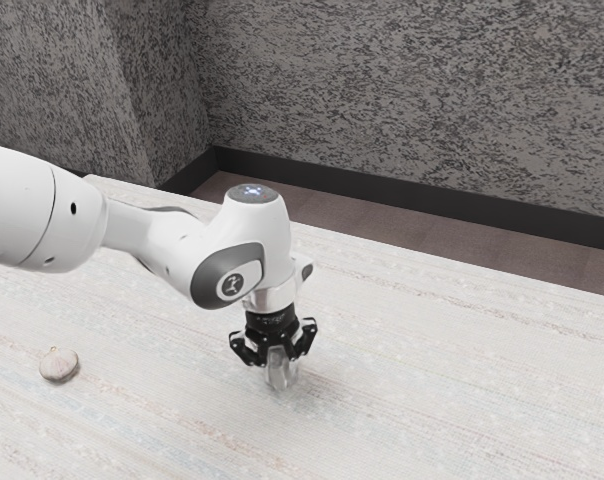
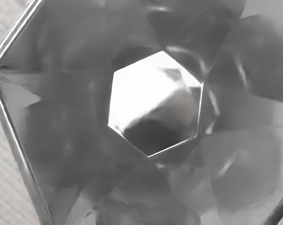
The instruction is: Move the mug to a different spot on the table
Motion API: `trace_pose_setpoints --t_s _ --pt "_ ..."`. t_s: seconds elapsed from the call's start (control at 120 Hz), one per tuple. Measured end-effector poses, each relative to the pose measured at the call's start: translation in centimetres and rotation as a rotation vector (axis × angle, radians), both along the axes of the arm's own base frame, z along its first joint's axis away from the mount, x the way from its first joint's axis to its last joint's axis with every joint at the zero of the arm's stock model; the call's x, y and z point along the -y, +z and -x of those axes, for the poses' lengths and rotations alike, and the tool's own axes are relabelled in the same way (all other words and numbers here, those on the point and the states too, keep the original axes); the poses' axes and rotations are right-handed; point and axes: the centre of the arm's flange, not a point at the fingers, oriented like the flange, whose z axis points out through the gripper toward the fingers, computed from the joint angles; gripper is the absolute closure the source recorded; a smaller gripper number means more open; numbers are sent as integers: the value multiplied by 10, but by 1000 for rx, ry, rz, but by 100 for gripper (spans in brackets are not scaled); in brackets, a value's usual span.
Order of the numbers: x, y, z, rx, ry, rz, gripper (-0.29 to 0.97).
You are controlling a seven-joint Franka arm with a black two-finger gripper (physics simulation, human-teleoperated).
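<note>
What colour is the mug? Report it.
The mug is shiny silver-grey, faceted; clearest in the wrist view.

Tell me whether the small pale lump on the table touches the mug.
No: the pale lump lies far toward the exterior view's left, well apart from the mug under the gripper.

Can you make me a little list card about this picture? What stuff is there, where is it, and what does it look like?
mug: shiny silver, straight under the gripper
inside of mug: flat slanted sides, six-sided bottom
gripper: black, pointing down at the mug
small lump: pale and round, on the table toward the exterior view's left, apart from the mug
table: pale, streaky top
mug lifted or resting: cannot tell
</note>
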Motion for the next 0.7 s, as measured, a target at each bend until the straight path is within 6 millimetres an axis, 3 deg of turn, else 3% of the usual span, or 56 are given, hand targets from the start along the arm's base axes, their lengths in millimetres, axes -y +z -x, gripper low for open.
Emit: trace_pose_setpoints --t_s 0.467,0.583,0.7 --pt "0 52 -20 48 -57 -117 71" --pt "-30 55 -28 34 -19 -158 73" --pt "-79 52 -36 7 52 -192 74"
